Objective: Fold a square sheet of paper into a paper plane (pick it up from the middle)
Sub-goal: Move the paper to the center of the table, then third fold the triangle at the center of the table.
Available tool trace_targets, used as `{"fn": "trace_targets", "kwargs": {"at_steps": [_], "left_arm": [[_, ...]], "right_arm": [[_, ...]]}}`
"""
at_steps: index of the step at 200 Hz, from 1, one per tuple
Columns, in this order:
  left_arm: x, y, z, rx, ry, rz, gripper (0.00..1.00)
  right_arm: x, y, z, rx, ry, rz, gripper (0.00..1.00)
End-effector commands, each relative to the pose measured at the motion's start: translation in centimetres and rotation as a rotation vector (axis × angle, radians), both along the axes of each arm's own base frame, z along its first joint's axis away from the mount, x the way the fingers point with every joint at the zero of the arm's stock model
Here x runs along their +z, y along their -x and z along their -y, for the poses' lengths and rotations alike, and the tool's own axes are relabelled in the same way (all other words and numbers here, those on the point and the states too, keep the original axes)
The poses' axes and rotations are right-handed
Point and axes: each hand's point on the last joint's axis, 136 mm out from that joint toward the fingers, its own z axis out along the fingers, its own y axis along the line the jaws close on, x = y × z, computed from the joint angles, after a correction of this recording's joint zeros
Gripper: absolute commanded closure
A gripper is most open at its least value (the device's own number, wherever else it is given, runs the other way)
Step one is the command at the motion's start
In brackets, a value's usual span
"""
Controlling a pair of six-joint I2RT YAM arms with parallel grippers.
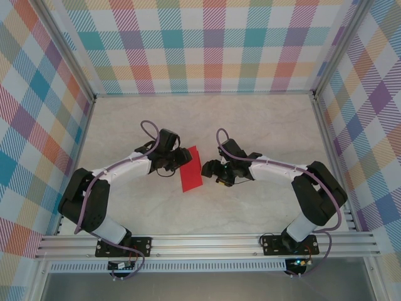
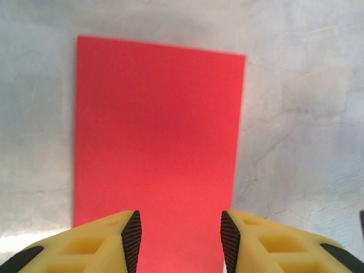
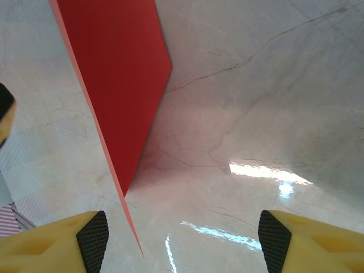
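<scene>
From the top external view, the red sheet of paper [image 1: 190, 169] lies on the pale marble table [image 1: 263, 125], roughly midway between the two arms. It shows as a narrow rectangle, longer toward and away from the bases than across. The left gripper [image 1: 178, 160] reaches in from the left and meets the sheet's upper left edge. The right gripper [image 1: 209, 168] points at the sheet's right edge from just beside it; whether it touches cannot be told from here. Plaid walls [image 1: 207, 44] close in the table on three sides, and an aluminium rail [image 1: 207, 241] carries the arm bases.

In the left wrist view, the sheet [image 2: 159, 131] is folded, its upper layer raised off the table [image 2: 301, 114], and runs away from the camera, its near end passing between the yellow fingers. The left gripper [image 2: 180, 236] is released: its black pads [image 2: 132, 239] stand apart with red paper showing in the gap, pinching nothing.

In the right wrist view, the sheet [image 3: 119, 74] fills the upper left, narrowing to a sharp corner that ends just beside the left-hand pad [image 3: 94, 239]. A reddish tint lies on the marble [image 3: 256, 114] along its long edge. The right gripper [image 3: 185, 244] is spread wide, with bare table between the fingers and nothing grasped.
</scene>
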Motion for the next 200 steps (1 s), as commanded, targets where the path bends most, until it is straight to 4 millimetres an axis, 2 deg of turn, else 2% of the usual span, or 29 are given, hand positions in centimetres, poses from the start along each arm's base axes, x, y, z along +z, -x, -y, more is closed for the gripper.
{"fn": "trace_targets", "kwargs": {"at_steps": [1,30,56,63,90,162,184,200], "left_arm": [[-0.8,-0.4,-1.2,-0.013,-0.062,-0.017,0.56],[-2.2,-1.5,-1.3,-0.019,-0.073,-0.044,0.57],[-3.5,-1.6,-1.6,-0.015,-0.072,-0.083,0.59],[-3.2,-2.2,-1.4,-0.014,-0.057,-0.056,0.59],[-3.4,-2.2,-1.4,-0.014,-0.055,-0.058,0.59],[-3.6,-2.0,-1.6,-0.016,-0.056,-0.066,0.6],[-3.4,-1.9,-1.2,-0.032,-0.03,-0.054,0.6],[-3.1,-1.8,-0.6,-0.052,0.003,-0.042,0.61]], "right_arm": [[-0.2,0.3,-1.1,0.02,-0.042,-0.029,0.27],[-0.1,0.4,-2.1,0.041,-0.068,-0.04,0.26],[-0.4,0.7,-2.6,0.05,-0.085,-0.065,0.28],[-0.6,0.8,-2.8,0.052,-0.089,-0.072,0.3],[-0.7,1.2,-3.3,0.063,-0.114,-0.088,0.38],[-0.5,1.7,-3.6,0.059,-0.154,-0.094,0.78],[-0.7,1.9,-3.1,0.045,-0.137,-0.095,0.93],[-0.8,2.1,-2.6,0.04,-0.115,-0.094,1.0]]}}
